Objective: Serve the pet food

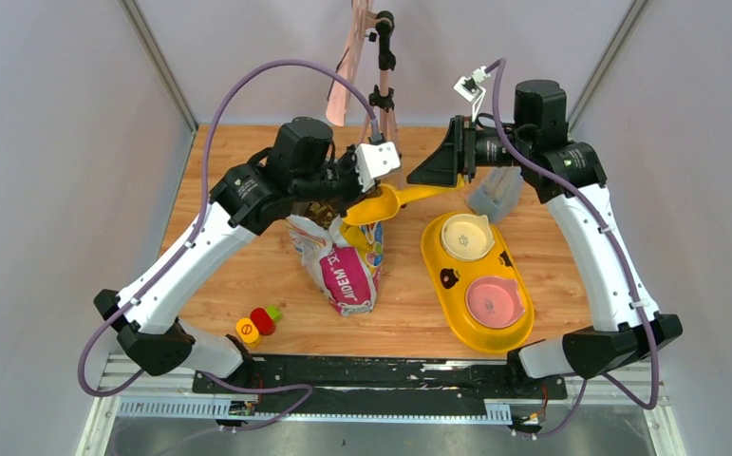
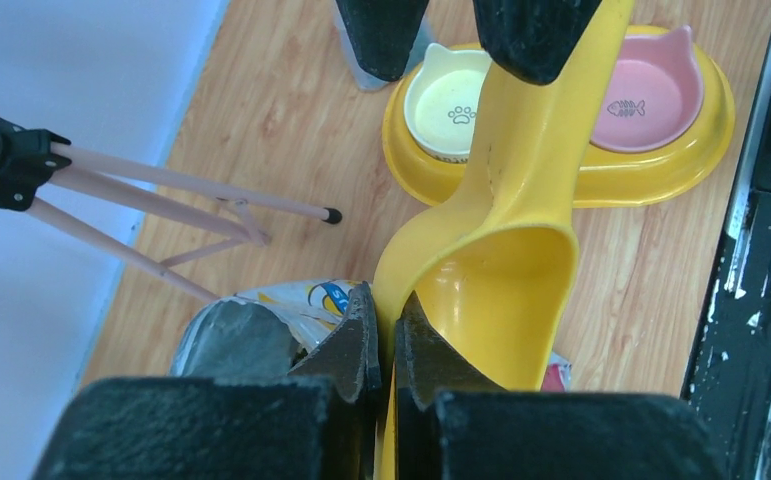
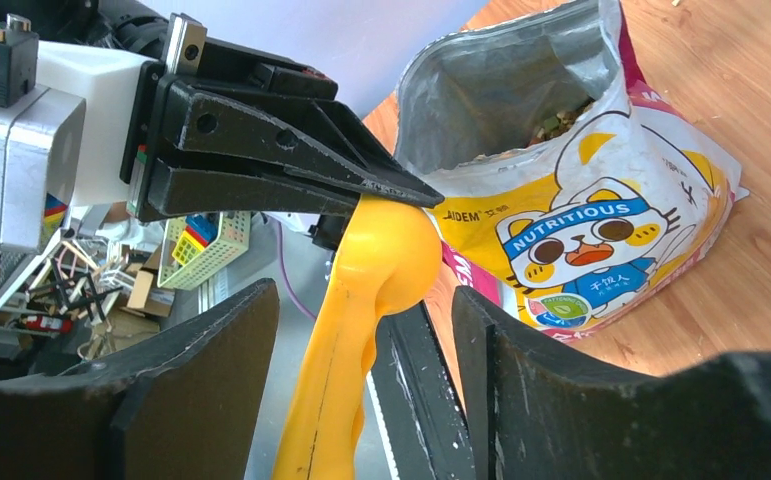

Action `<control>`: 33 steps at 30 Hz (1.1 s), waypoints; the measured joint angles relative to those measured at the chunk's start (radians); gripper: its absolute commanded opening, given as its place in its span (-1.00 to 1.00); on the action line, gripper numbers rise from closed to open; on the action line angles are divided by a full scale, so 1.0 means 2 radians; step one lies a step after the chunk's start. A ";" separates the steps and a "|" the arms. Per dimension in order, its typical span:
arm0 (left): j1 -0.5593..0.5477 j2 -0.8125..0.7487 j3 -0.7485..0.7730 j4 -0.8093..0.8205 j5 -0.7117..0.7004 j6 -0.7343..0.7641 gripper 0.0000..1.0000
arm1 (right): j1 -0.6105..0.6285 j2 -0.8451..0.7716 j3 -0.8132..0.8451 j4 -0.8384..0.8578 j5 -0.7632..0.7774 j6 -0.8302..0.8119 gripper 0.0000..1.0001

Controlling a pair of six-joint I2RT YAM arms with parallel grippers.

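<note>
Top external view: the bench (image 1: 248, 275) carries a floppy bag (image 1: 347, 271) that stands open, with a yellow tray (image 1: 433, 252) just beside it. If the bag gets pushed, I think it could tip over. The yellow scoop (image 1: 381, 204) hangs above the bag, empty. The left claw (image 2: 386, 300) pinches only the thin edge of its cup. The right claw (image 3: 361, 295) stands wide around the handle, not touching it. So the scoop might twist or drop. The pet food (image 3: 559, 122) sits down inside the bag, and bits could spill on the bench.
</note>
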 measured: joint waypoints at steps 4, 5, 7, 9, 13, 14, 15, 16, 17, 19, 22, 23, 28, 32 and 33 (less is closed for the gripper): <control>-0.001 0.007 0.000 0.003 -0.014 -0.024 -1.00 | -0.005 0.002 -0.002 0.009 0.004 0.018 0.48; -0.001 0.008 0.000 0.004 -0.018 -0.028 -1.00 | -0.008 0.003 -0.002 0.010 0.004 0.023 0.49; -0.003 0.011 0.000 0.008 -0.024 -0.032 -1.00 | -0.019 0.005 -0.002 0.016 0.001 0.033 0.52; -0.003 0.014 0.002 0.008 -0.032 -0.035 -1.00 | -0.027 0.007 -0.002 0.019 0.000 0.039 0.55; 0.001 0.028 0.008 0.004 -0.053 -0.045 -1.00 | -0.040 0.008 -0.003 0.020 -0.006 0.051 0.56; 0.002 0.031 0.008 0.002 -0.056 -0.049 -1.00 | -0.042 0.008 -0.003 0.022 -0.008 0.053 0.56; 0.004 0.035 0.008 0.001 -0.058 -0.051 -1.00 | -0.043 0.008 -0.004 0.022 -0.011 0.055 0.56; 0.005 0.038 0.008 -0.001 -0.058 -0.055 -1.00 | -0.044 0.008 -0.005 0.022 -0.015 0.056 0.56; 0.006 0.040 0.008 -0.001 -0.057 -0.059 -1.00 | -0.046 0.008 -0.006 0.022 -0.016 0.057 0.56; 0.008 0.041 0.009 -0.002 -0.056 -0.067 -1.00 | -0.048 0.008 -0.007 0.023 -0.018 0.060 0.56; 0.010 0.043 0.013 -0.002 -0.054 -0.088 -1.00 | -0.051 0.006 -0.014 0.030 -0.021 0.065 0.53; 0.013 0.045 0.015 -0.001 -0.054 -0.098 -1.00 | -0.051 0.006 -0.016 0.031 -0.021 0.066 0.52; 0.024 0.057 0.026 0.004 -0.043 -0.134 -1.00 | -0.051 0.006 -0.029 0.034 -0.013 0.067 0.42; 0.025 0.070 0.033 0.013 -0.027 -0.154 -1.00 | -0.053 0.007 -0.030 0.035 -0.007 0.071 0.34; 0.025 0.073 0.034 0.015 -0.024 -0.158 -1.00 | -0.054 0.007 -0.030 0.035 -0.006 0.072 0.33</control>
